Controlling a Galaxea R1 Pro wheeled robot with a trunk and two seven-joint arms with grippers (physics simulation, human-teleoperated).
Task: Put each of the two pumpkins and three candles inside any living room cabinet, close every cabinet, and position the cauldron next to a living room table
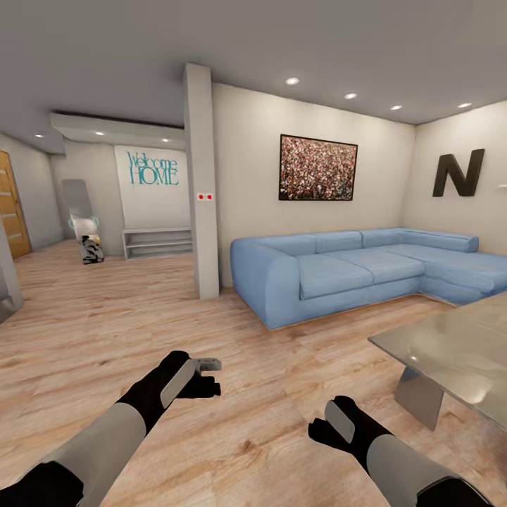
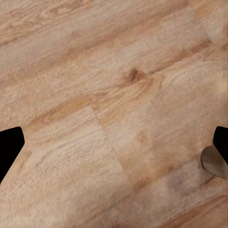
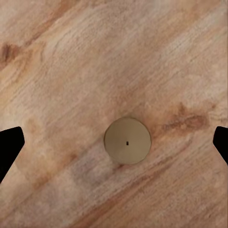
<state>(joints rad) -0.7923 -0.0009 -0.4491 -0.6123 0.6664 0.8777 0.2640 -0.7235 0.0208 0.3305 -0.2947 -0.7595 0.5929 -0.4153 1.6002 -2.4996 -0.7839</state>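
A candle [image 3: 127, 141], a round beige disc with a dark wick dot seen from above, stands on the wooden floor directly below my right gripper [image 3: 118, 137], whose black fingertips sit far apart, open and empty. My left gripper [image 2: 114, 147] also hangs open over bare floor, with the edge of a beige round thing [image 2: 213, 162] beside one fingertip. In the head view both grippers, left [image 1: 204, 377] and right [image 1: 320, 429], are low in front of me. The table [image 1: 451, 345] with its grey glass top stands at the right. Pumpkins, cabinet and cauldron are out of view.
A blue corner sofa [image 1: 352, 271] lines the far wall. A white pillar [image 1: 202, 183] stands left of it, with pale open shelves [image 1: 158, 243] and a small black-and-white object [image 1: 91, 248] beyond. A wooden door [image 1: 13, 208] is at far left.
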